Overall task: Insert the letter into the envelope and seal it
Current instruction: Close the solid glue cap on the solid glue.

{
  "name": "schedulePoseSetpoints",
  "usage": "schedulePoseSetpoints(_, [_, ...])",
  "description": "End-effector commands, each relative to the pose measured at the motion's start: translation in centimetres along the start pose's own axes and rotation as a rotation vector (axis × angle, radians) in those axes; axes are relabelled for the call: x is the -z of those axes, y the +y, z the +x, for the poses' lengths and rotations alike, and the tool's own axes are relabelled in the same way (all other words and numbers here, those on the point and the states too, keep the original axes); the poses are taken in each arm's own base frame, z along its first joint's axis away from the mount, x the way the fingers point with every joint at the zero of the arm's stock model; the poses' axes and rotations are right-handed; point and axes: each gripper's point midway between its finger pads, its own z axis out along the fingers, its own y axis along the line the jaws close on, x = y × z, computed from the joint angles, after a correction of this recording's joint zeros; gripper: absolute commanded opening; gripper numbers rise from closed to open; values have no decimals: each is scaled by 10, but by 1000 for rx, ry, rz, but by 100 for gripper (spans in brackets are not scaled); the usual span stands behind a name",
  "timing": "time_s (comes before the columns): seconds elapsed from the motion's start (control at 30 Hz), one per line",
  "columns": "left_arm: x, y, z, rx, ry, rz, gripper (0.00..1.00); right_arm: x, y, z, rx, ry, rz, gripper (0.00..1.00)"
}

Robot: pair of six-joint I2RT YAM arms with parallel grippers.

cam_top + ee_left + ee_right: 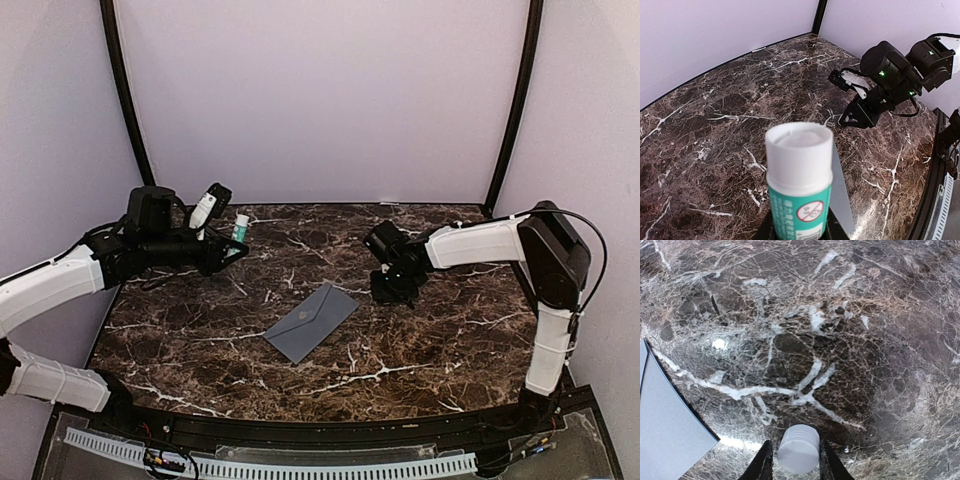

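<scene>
The top external view sits high above and behind the arm bases. It faces the far wall from far enough back to take in the whole bench [200,340]. The left wrist view rides at the bench's left side and looks across toward the far right corner, with a green tube [799,200] close against the lens. It shares the right arm [890,70] with the top view. The right wrist view looks steeply down, very near the bench, with a white cap [798,449] between its jaws. The envelope [665,440] at its left edge also appears in the top view.

Slate-grey envelope [312,322], white-veined brown table [200,340]
</scene>
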Motion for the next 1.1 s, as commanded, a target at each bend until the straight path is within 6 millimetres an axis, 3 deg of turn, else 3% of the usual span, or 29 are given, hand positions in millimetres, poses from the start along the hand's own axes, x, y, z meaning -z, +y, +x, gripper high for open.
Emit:
schedulePoseSetpoints(0.0, [2,-1,-6,-10,-6,8,0,-2,1,-10,-11,-27,6,28])
schedulePoseSetpoints(0.17, [2,-1,-6,-11,-5,11,0,5,2,-15,-15,-45,-3,22])
schedulePoseSetpoints(0.47, [0,-9,-3,-14,-3,60,0,54,13,-33,15,-111,-132,18])
schedulePoseSetpoints(0.6, [0,-31,3,-54,7,186,0,97,31,-39,81,-156,-304,17])
schedulePoseSetpoints(0.83, [4,-81,10,-161,-12,337,0,194,83,-30,257,-207,-750,19])
schedulePoseSetpoints(1.07, [-2,-115,19,-214,30,416,0,248,107,-11,332,-185,-1017,19])
